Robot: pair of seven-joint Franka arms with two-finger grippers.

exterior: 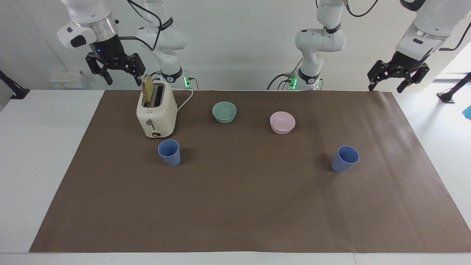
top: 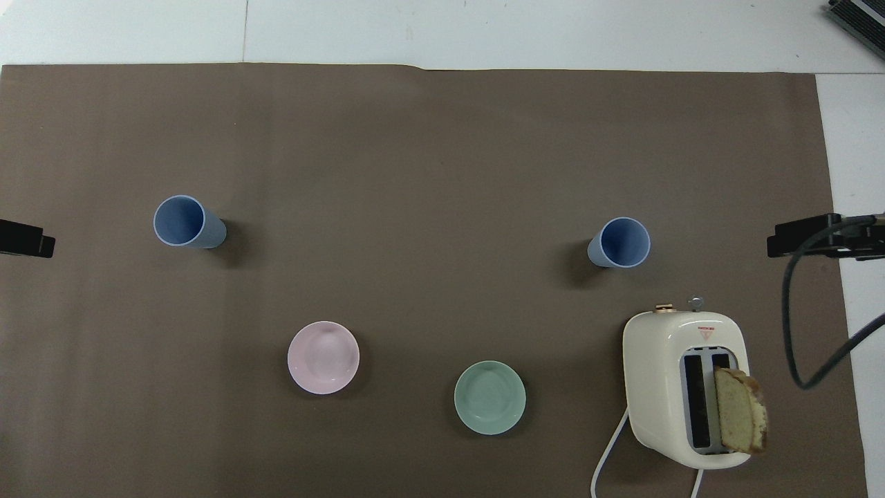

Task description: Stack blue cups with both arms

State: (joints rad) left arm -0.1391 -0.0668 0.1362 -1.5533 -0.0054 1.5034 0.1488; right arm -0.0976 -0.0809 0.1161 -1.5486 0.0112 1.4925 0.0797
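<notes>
Two blue cups stand upright and apart on the brown mat. One cup is toward the right arm's end, just farther from the robots than the toaster. The other cup is toward the left arm's end. My right gripper hangs open and empty, high over the mat's edge beside the toaster. My left gripper hangs open and empty, high over the mat's side edge at its own end. In the overhead view only an edge of the left gripper and the tips of the right gripper show.
A cream toaster with a bread slice in one slot stands near the right arm. A teal-green bowl and a pink bowl sit nearer to the robots than the cups. The brown mat covers the table.
</notes>
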